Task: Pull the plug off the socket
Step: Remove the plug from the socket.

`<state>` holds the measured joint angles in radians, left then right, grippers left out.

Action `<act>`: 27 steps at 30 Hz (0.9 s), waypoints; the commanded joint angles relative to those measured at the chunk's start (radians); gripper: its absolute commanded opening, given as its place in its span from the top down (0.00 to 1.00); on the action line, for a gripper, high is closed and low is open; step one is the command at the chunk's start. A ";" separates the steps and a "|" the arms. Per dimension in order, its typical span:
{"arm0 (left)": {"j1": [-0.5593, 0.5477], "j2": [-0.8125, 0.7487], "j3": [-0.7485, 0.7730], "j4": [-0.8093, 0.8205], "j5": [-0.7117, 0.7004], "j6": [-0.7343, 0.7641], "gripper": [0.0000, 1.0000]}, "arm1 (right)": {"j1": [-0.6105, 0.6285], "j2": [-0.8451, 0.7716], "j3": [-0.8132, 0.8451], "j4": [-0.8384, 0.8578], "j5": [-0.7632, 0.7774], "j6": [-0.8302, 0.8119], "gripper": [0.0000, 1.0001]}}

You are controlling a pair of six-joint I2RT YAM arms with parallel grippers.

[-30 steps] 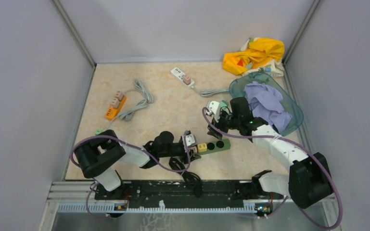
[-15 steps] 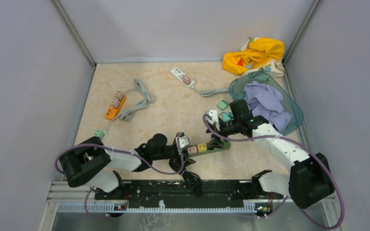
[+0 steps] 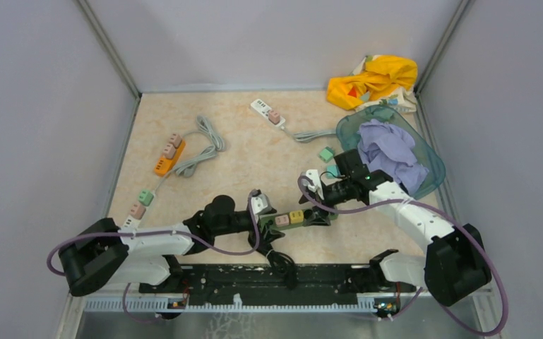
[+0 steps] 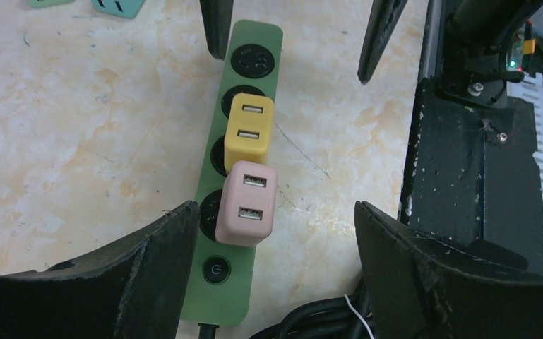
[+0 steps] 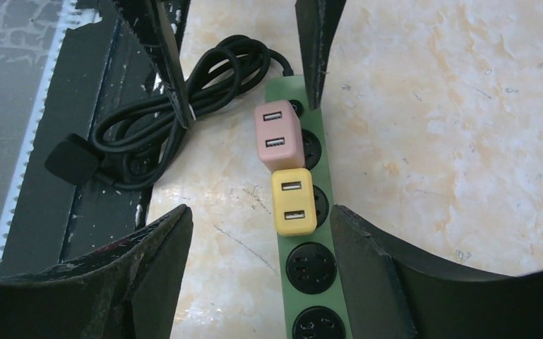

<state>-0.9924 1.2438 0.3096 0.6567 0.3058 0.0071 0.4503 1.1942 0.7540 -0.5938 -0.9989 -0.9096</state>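
Observation:
A green power strip [image 3: 309,215] lies on the table near the front, with a pink plug [image 3: 281,220] and a yellow plug [image 3: 296,217] seated side by side in it. My left gripper [image 3: 268,212] is open over the strip's switch end, its fingers either side of the pink plug [image 4: 248,203] without touching. My right gripper [image 3: 318,210] is open over the other end, just past the yellow plug [image 5: 293,200]. The strip also shows in the left wrist view [image 4: 243,296] and the right wrist view [image 5: 309,279]. Both grippers are empty.
The strip's black cable [image 5: 162,134] is coiled at the front rail. Loose teal plugs [image 3: 325,153] lie beside a teal basket [image 3: 431,176] of purple cloth. An orange strip [image 3: 162,166], a white strip [image 3: 261,107], yellow cloth [image 3: 374,81] and plugs seated in the strips lie farther off.
My right gripper has moved from beside a teal plug by the basket over to the green strip. My left arm has swung left, its gripper staying over the strip's switch end.

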 commanded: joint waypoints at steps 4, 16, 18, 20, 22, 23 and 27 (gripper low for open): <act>0.001 -0.119 -0.031 -0.017 -0.032 -0.044 0.08 | 0.033 0.007 0.021 -0.007 -0.067 -0.079 0.25; 0.009 -0.288 -0.151 0.066 -0.118 -0.093 0.00 | 0.105 0.027 -0.001 0.018 -0.021 -0.092 0.18; 0.010 -0.299 -0.165 0.061 -0.123 -0.085 0.00 | 0.125 0.033 -0.006 0.038 0.003 -0.078 0.18; 0.011 -0.296 -0.170 0.042 -0.122 -0.070 0.00 | 0.144 0.041 -0.011 0.059 0.029 -0.059 0.18; 0.010 -0.288 -0.171 0.023 -0.117 -0.057 0.00 | 0.166 0.048 -0.018 0.089 0.064 -0.029 0.18; 0.011 -0.283 -0.173 0.018 -0.114 -0.052 0.00 | 0.177 0.051 -0.024 0.116 0.090 -0.007 0.18; 0.011 -0.258 -0.188 0.034 -0.099 -0.041 0.00 | 0.203 0.059 -0.038 0.206 0.200 0.055 0.18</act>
<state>-0.9859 0.9699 0.1387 0.6716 0.1978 -0.0536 0.6285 1.2404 0.7246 -0.5102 -0.8921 -0.9173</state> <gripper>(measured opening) 0.998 0.814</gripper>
